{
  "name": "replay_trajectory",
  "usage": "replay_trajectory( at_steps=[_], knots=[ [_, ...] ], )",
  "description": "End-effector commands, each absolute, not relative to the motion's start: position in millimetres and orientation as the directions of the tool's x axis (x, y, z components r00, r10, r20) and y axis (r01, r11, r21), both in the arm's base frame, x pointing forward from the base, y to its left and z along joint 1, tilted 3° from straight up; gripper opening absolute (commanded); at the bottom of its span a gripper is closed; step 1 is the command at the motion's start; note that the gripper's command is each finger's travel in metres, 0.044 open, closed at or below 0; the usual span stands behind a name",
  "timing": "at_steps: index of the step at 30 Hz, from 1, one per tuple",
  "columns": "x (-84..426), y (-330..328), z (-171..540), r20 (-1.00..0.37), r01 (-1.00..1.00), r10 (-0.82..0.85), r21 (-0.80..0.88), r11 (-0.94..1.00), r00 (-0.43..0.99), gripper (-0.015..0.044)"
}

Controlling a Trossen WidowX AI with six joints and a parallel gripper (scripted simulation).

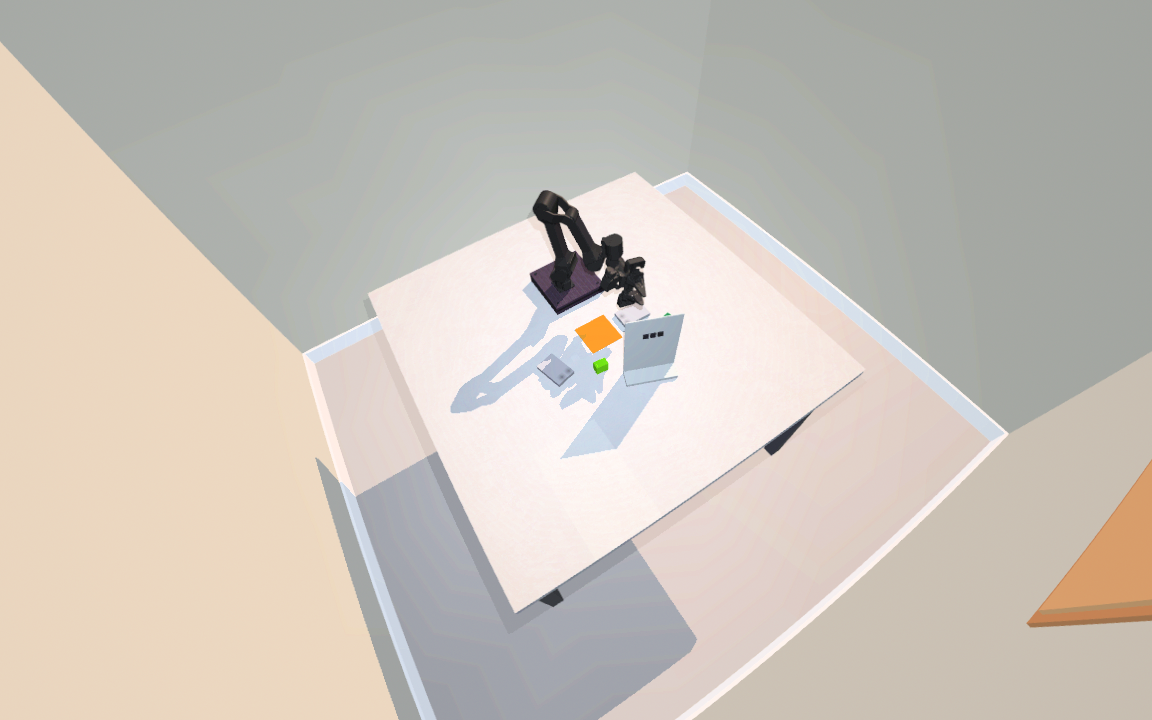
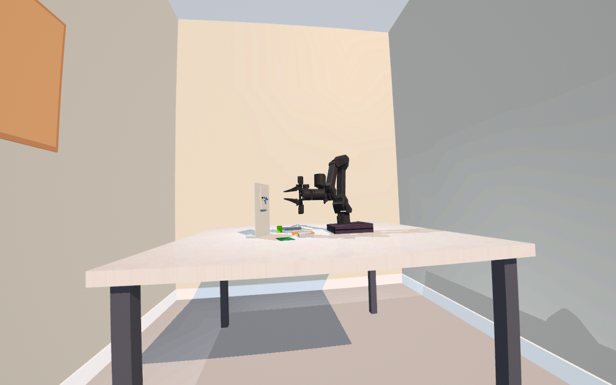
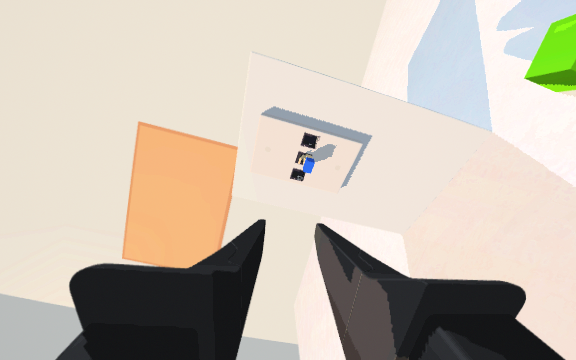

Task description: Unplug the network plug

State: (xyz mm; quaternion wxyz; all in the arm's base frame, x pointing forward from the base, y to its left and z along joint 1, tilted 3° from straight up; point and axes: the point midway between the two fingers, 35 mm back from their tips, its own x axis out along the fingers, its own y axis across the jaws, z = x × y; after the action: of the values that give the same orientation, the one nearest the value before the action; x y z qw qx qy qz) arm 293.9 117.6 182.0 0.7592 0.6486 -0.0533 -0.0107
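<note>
The network plug, with a blue end (image 2: 266, 199) (image 3: 309, 165), sits in the middle of three sockets in a row on the upright panel (image 1: 652, 353) (image 2: 261, 222) (image 3: 393, 150). Its thin tab is too small to make out clearly. My gripper (image 2: 284, 195) (image 3: 290, 227) is partly open and empty. It stands off the panel's socket side, near the plug's height, with one finger above the other. In the wrist view the plug shows beyond the fingertips, above the gap. A flat orange square (image 1: 598, 334) and a flat green one (image 2: 285, 238) lie on the table.
A bright green block (image 1: 600, 365) (image 2: 279, 229) (image 3: 563, 45) stands near the panel. One low pale box (image 1: 632, 314) (image 2: 306, 235) lies beside the orange square, below the gripper. Another pale box (image 1: 555, 369) (image 2: 291, 229) lies on its other side, in the arm's shadow.
</note>
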Motion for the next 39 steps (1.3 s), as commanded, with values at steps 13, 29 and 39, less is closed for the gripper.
replay_trajectory(
  at_steps=[13,29,39],
  knots=[
    [289.4,119.2,165.9,0.058,-0.059,-0.095,0.998,-0.003,0.994,0.0156],
    [333.4,100.9,169.2,0.062,-0.062,-0.095,0.998,-0.002,0.994,0.0156],
    [347.9,97.0,170.8,0.063,-0.063,-0.095,0.998,0.000,0.993,0.0156]
  ],
)
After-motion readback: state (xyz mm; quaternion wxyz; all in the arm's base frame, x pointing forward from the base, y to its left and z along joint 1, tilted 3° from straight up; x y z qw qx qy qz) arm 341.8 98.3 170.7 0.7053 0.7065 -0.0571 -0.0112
